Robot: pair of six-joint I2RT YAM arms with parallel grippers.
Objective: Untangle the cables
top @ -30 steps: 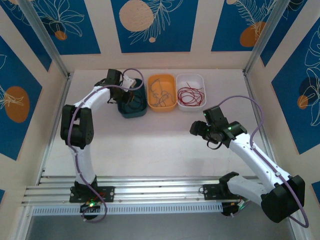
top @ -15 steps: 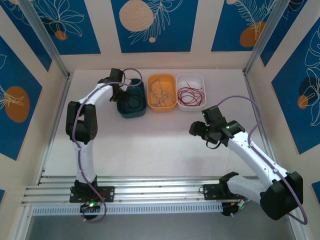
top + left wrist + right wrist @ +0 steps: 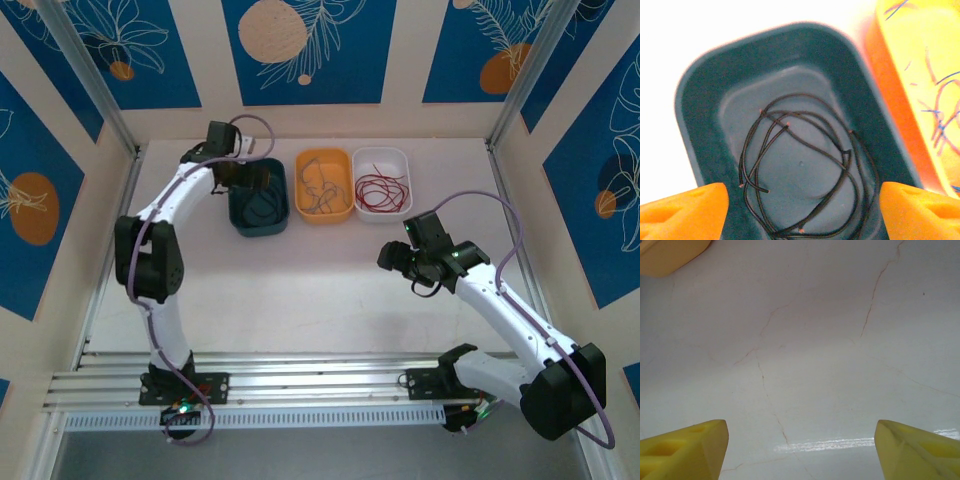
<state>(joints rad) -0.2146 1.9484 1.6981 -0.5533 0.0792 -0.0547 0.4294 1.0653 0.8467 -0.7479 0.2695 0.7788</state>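
Left fingers are spread wide, one orange tip in each bottom corner of the wrist view, with nothing pinched between them. So the left gripper is wide open and empty. It's hanging over the teal bin, which sits just beside the orange bin, on its left in the top view. The black cables lie loose on the teal bin's floor in a few overlapping loops, with the bare ends poking out here and there. They cross each other a lot, and I honestly can't count the pieces.

Right fingers are the same story: yellow tips far apart, and between them just the pale, hairline-cracked table. The right gripper is open with nothing in it. From above it sits well away from the orange bin, off to the bin's right and nearer the arm bases. One corner of the orange bin peeks into the top left of its wrist view.

The orange bin itself has the thin blue/grey cables curled up in it. Just beside it on its right is the white bin, with the red cables in a loopy pile. All three bins stand in a row, close together, along the far side of the table.
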